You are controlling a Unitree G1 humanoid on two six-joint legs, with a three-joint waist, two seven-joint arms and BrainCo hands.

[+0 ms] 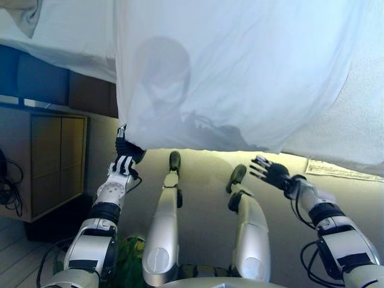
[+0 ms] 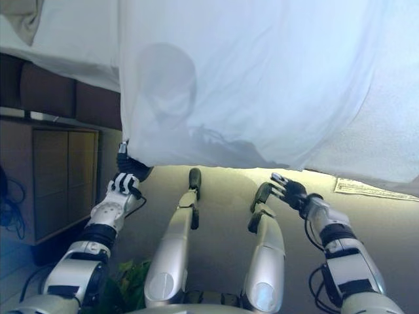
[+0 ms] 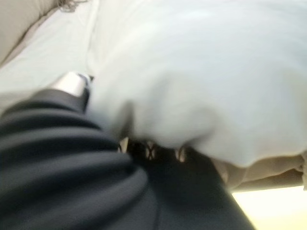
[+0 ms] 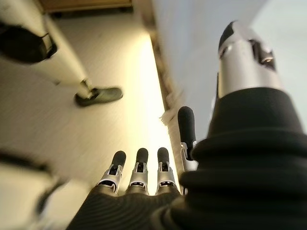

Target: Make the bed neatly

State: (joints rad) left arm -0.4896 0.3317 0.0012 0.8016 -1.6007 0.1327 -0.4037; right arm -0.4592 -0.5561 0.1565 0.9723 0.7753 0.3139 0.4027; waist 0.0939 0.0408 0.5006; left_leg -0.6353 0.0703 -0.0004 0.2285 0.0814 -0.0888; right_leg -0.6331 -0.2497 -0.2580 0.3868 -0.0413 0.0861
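Note:
A white sheet (image 1: pixel 240 72) hangs off the bed and fills most of both eye views; its lower hem ends just above the beige floor. My left hand (image 1: pixel 125 157) is at the sheet's lower left corner, with its fingers curled into the cloth. In the left wrist view the sheet (image 3: pixel 201 81) drapes over that hand (image 3: pixel 81 91). My right hand (image 1: pixel 271 172) hovers open just under the hem on the right, apart from the cloth. Its straight fingers (image 4: pixel 139 163) point along the floor beside the hanging sheet (image 4: pixel 192 43) and hold nothing.
A wooden cabinet (image 1: pixel 54 156) stands at the left, under a dark blue padded panel (image 1: pixel 36 78). A grey pillow corner (image 1: pixel 24 15) shows at the top left. A pale mat (image 1: pixel 342 170) lies on the floor at the right. Something green (image 1: pixel 129 252) sits low between the arms.

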